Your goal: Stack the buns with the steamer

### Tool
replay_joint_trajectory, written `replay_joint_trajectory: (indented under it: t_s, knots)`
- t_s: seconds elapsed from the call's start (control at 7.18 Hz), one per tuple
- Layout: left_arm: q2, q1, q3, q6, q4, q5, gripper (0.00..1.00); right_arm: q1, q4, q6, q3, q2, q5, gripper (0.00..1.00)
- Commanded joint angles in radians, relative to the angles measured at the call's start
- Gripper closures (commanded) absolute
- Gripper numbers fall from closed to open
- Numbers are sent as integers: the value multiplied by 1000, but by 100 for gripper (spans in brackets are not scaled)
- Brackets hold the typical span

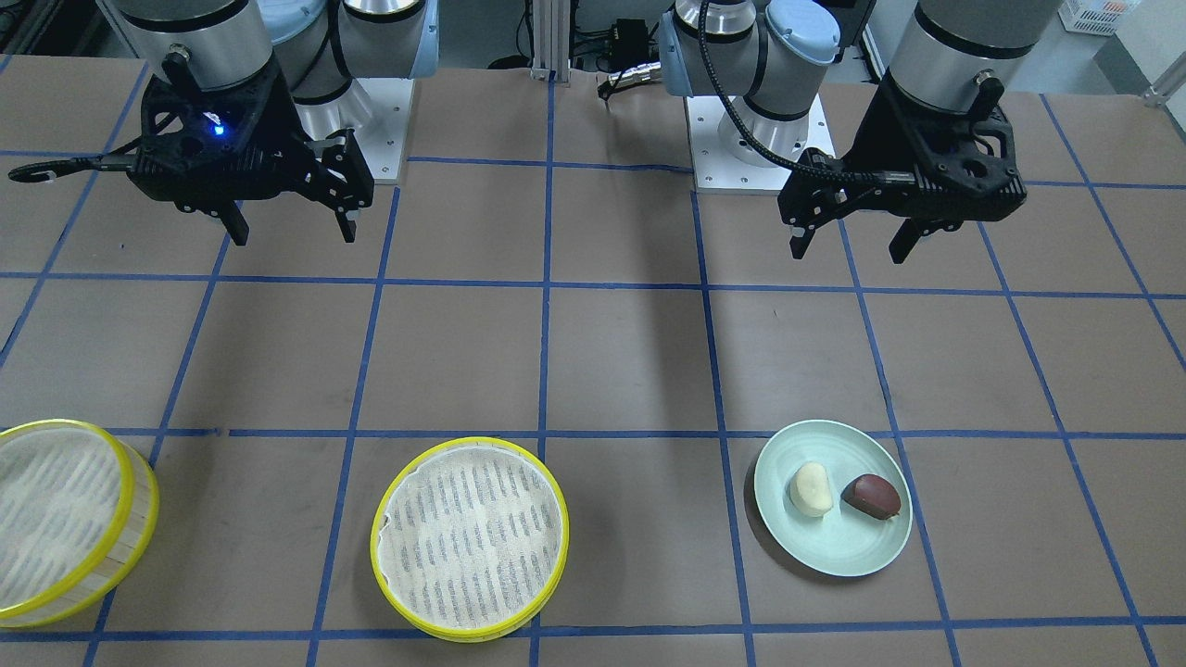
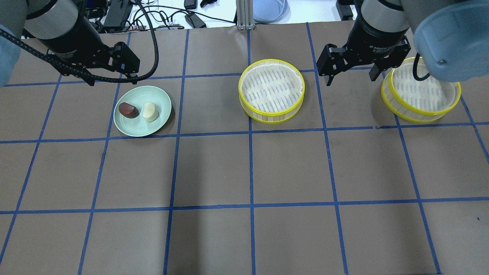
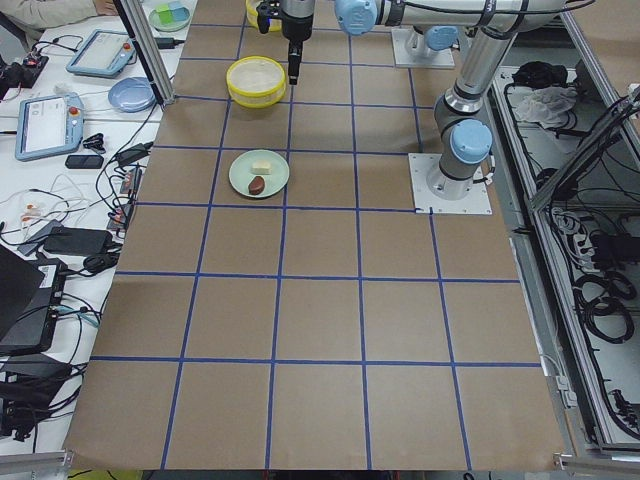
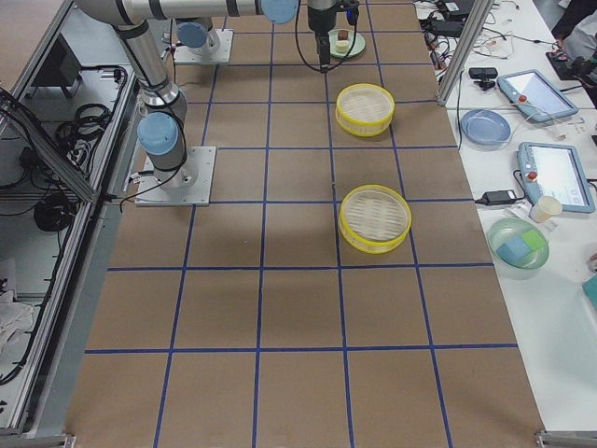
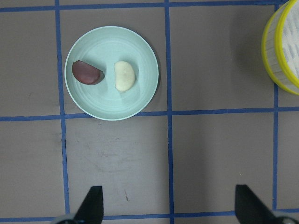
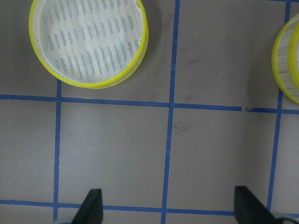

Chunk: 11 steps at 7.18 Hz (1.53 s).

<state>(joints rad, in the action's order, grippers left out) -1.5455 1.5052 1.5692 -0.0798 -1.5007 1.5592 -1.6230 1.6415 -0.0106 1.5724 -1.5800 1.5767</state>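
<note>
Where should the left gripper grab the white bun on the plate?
Take the white bun across its narrow middle, probably straight down from above: it lies flat on the pale green plate, a low oval. The reddish-brown bun lies close beside it, apart, leaving a slim gap.

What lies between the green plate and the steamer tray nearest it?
Only bare table and one blue tape line separate plate and tray, in the overhead view.

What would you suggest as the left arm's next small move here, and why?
Probably carry the left gripper out over the plate and lower its open fingers around the white bun. That bun lies on the plate beside the brown bun, the gripper hangs open and not yet over them, and the nearer steamer tray is empty.
</note>
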Motion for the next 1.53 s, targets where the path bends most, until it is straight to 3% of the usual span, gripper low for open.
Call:
replay_joint_trajectory:
  t_s: [0.0,0.84,1.39]
  knots:
    - [1,0,3,-5,-3,-1,0,0,0,0,0,0,0,0]
    - [15,0,9,3,-39,1,0,5,7,-9,0,8,2,0]
    - [7,-14,9,-8,-35,1,0,47,24,-112,0,41,13,0]
